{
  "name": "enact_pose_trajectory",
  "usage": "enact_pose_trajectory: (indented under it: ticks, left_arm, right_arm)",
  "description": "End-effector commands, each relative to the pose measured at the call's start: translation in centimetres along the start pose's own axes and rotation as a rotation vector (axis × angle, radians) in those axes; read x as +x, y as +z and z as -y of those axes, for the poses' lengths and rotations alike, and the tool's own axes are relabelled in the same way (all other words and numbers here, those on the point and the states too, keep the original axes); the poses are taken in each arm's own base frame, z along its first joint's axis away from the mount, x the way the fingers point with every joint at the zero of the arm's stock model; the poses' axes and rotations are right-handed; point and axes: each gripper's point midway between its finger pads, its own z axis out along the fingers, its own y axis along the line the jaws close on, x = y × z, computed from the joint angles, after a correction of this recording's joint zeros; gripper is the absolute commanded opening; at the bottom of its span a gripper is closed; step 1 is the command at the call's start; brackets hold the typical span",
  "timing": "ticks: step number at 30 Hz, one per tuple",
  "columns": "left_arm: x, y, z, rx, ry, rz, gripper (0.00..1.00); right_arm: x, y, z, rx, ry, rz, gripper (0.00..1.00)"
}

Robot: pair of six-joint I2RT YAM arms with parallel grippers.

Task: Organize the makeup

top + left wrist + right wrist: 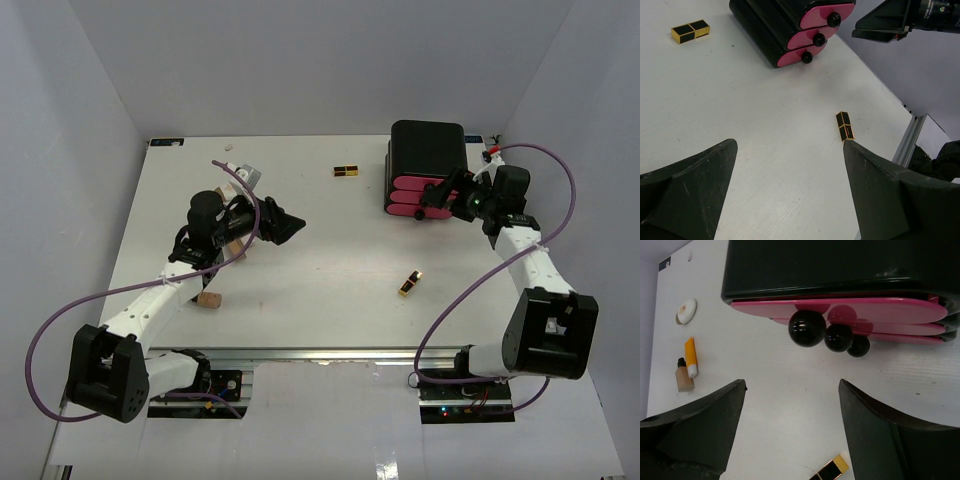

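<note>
One black-and-gold tube (346,170) lies at the back middle of the table, and it shows in the left wrist view (690,31). A second black-and-gold tube (410,284) lies front right of centre, and also shows in both wrist views (845,126) (830,471). The orange tube (690,357), tan cylinder (684,379) and beige-white oval piece (686,310) lie at the left. In the top view the cylinder (209,298) lies beside the left arm. My left gripper (283,225) (789,145) is open and empty above the table. My right gripper (447,195) (792,382) is open and empty, just in front of the drawer knobs.
A black box with three pink drawers (425,165) stands at the back right, each drawer with a black ball knob (807,328). The drawers look closed. A purple cable loops from each arm. The table's front edge is a metal rail (320,355).
</note>
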Motion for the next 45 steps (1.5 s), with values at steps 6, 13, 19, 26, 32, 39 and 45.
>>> enact_pose_trajectory:
  ticks: [6, 13, 19, 26, 32, 39, 45]
  left_arm:
    - [-1.3, 0.3, 0.6, 0.026, 0.031, 0.012, 0.98]
    - [-1.3, 0.3, 0.8, 0.040, 0.034, 0.008, 0.98]
    - [-1.2, 0.2, 0.8, 0.035, 0.045, 0.010, 0.98]
    - [-0.9, 0.4, 0.7, 0.041, 0.046, 0.002, 0.98]
    - [-1.2, 0.2, 1.1, 0.058, 0.051, 0.006, 0.98]
    - [-1.1, 0.3, 1.2, 0.064, 0.047, 0.005, 0.98]
    - [-1.4, 0.1, 1.4, 0.068, 0.055, 0.013, 0.98]
  right_arm:
    - [-3.2, 2.7, 0.0, -0.040, 0.018, 0.090, 0.67]
    - [-3.6, 3.7, 0.7, -0.034, 0.046, 0.117, 0.62]
    - [-3.7, 5.1, 1.3, -0.043, 0.112, 0.131, 0.60]
    - [-3.9, 5.4, 1.3, -0.052, 0.135, 0.145, 0.55]
    - [-4.1, 5.1, 1.3, -0.041, 0.127, 0.167, 0.47]
    - [-3.4, 4.2, 1.0, -0.047, 0.090, 0.170, 0.36]
    - [-1.7, 2.5, 0.2, -0.067, 0.042, 0.153, 0.33]
